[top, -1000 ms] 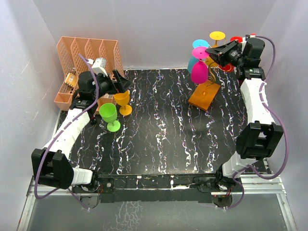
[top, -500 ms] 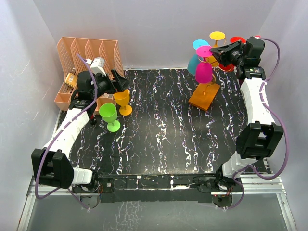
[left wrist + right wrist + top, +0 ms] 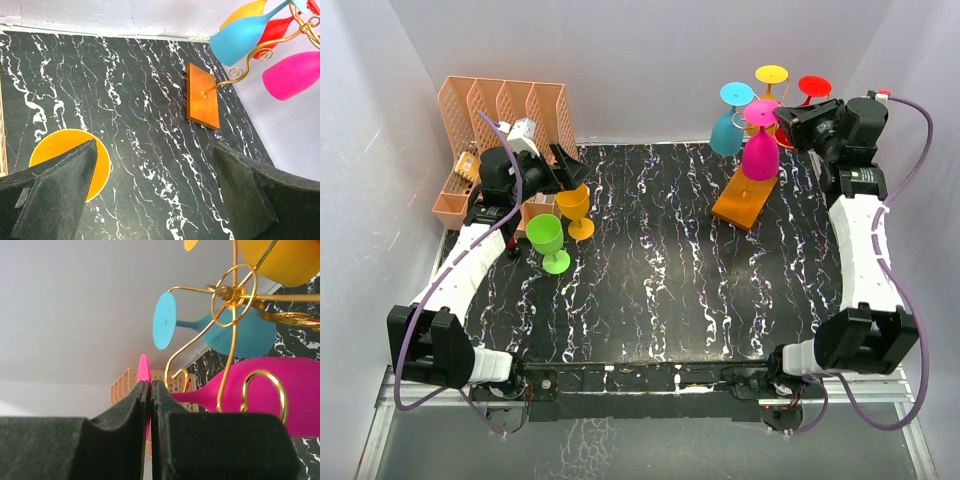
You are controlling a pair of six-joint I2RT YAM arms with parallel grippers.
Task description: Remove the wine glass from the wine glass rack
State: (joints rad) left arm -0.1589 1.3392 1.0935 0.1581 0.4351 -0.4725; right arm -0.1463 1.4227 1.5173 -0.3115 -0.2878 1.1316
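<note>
four wine glasses (image 3: 760,155) on one rack (image 3: 744,198); two goblets (image 3: 546,235) on the table (image 3: 660,290)

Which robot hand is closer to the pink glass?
Right. The right gripper pinches the foot of the pink glass; the left gripper is far across the table, above the orange glass.

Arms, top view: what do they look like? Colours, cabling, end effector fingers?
Both look alike. The left arm and right arm have white link shells with black joint housings. A purple cable loops along each arm, outside the shell. The left end effector and right end effector carry chunky matte black fingers with angular, faceted faces. No markings are visible.
</note>
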